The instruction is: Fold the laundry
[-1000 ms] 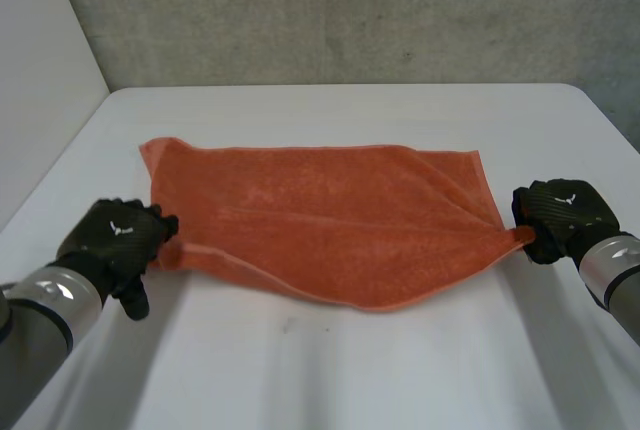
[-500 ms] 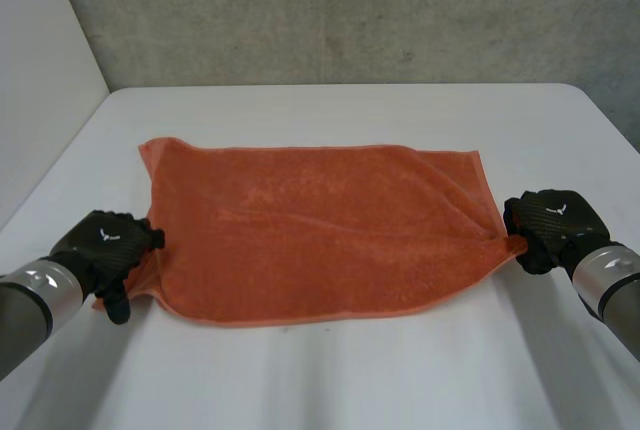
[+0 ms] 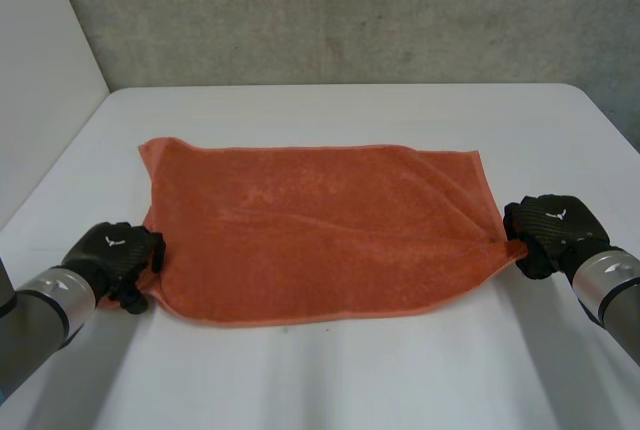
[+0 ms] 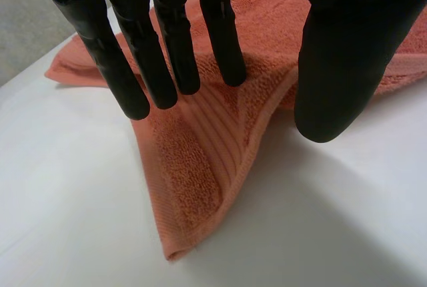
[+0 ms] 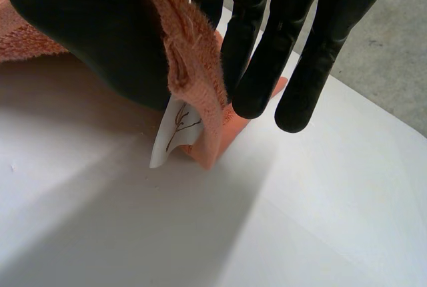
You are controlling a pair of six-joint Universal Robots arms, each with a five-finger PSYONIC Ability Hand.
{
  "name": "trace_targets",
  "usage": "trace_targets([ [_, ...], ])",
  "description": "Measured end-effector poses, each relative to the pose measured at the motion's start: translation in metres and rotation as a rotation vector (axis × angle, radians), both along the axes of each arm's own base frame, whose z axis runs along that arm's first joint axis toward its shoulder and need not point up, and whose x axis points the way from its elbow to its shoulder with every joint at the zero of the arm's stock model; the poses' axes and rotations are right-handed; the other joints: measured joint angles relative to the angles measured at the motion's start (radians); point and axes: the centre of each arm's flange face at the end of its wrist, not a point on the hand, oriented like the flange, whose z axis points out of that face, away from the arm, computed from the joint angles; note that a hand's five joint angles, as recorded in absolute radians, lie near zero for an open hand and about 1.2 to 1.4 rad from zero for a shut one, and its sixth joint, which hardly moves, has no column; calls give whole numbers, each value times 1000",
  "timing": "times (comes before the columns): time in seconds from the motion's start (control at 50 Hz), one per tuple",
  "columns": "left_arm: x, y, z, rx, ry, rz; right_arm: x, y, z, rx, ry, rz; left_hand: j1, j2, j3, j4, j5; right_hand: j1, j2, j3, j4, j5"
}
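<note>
An orange towel (image 3: 320,230) lies spread flat across the middle of the white table (image 3: 330,380). My left hand (image 3: 115,255) rests at its near left corner. In the left wrist view its fingers (image 4: 167,47) are straight over the corner of the towel (image 4: 193,167), which lies on the table, and the thumb stands apart beside it. My right hand (image 3: 550,230) is at the near right corner. In the right wrist view this hand (image 5: 267,47) pinches the towel's corner (image 5: 193,67) between thumb and fingers, with a white label (image 5: 177,130) hanging below.
A grey wall (image 3: 350,10) stands behind the table's far edge. A white panel (image 3: 40,80) borders the table's left side. Bare tabletop runs along the near side in front of the towel.
The left hand drew the near left corner toward me and the folded near edge spread flat. Its fingers then came closer to the cloth. The right hand stayed pinched on its corner.
</note>
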Motion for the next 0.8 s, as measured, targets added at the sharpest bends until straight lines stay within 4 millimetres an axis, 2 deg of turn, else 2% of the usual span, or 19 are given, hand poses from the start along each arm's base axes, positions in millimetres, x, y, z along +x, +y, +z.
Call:
trace_targets([
  [0.16, 0, -3, -5, -1, -3, -3, 0, 0, 0, -1, 0, -1, 5, 8, 7, 6, 7, 0, 0, 0, 0, 0],
  [0.2, 0, -5, -7, -11, -2, -2, 0, -1, 1, -2, -1, 0, 207, 200, 183, 181, 184, 0, 0, 0, 0, 0],
  [0.24, 0, -6, -8, -15, -2, -2, 0, -1, 1, -2, -1, 0, 207, 200, 183, 181, 184, 0, 0, 0, 0, 0],
  [0.26, 0, -8, -9, -29, -2, -1, 0, -1, 2, -3, 0, -1, 391, 378, 376, 362, 366, 0, 0, 0, 0, 0],
  [0.36, -1, -13, -10, -61, -4, 0, -1, -1, 7, -12, 2, -5, 391, 378, 376, 362, 366, 0, 0, 0, 0, 0],
  [0.38, -1, -14, -6, -82, -6, 0, -1, -1, 16, -25, 6, -7, 444, 515, 510, 508, 477, 0, 0, 0, 0, 0],
  [0.42, -1, -15, 2, -113, -5, -1, -1, 0, 27, -44, 11, -7, 444, 515, 510, 508, 477, 0, 0, 0, 0, 0],
  [0.44, -1, -14, 17, -156, -3, -3, -1, 2, 41, -62, 20, -5, 444, 516, 511, 508, 477, 0, 0, 0, 0, 0],
  [0.46, -1, -14, 17, -156, -3, -3, -1, 2, 41, -62, 20, -5, 444, 516, 511, 508, 477, 0, 0, 0, 0, 0],
  [0.48, -1, -13, 30, -194, 0, -3, -1, 3, 50, -75, 25, -3, 444, 516, 511, 508, 477, 0, 0, 0, 0, 0],
  [0.52, -1, -7, 62, -284, 6, -3, -2, 8, 82, -121, 40, 3, 444, 516, 511, 508, 477, 0, 0, 0, 0, 0],
  [0.54, 0, 0, 90, -360, 12, -2, -2, 13, 109, -159, 50, 6, 444, 516, 511, 508, 477, 0, 0, 0, 0, 0],
  [0.66, 3, 31, 176, -570, 25, 0, -6, 40, 196, -271, 94, 8, 444, 517, 512, 512, 477, 0, 0, 0, 1, 0],
  [0.74, 4, 44, 202, -602, 25, 0, -10, 48, 221, -279, 143, 2, 444, 517, 512, 512, 477, 0, 0, 0, 1, 0],
  [0.8, 4, 46, 208, -581, 21, -1, -15, 47, 230, -247, 213, -4, 444, 518, 512, 512, 477, 0, 0, 0, 1, 0],
])
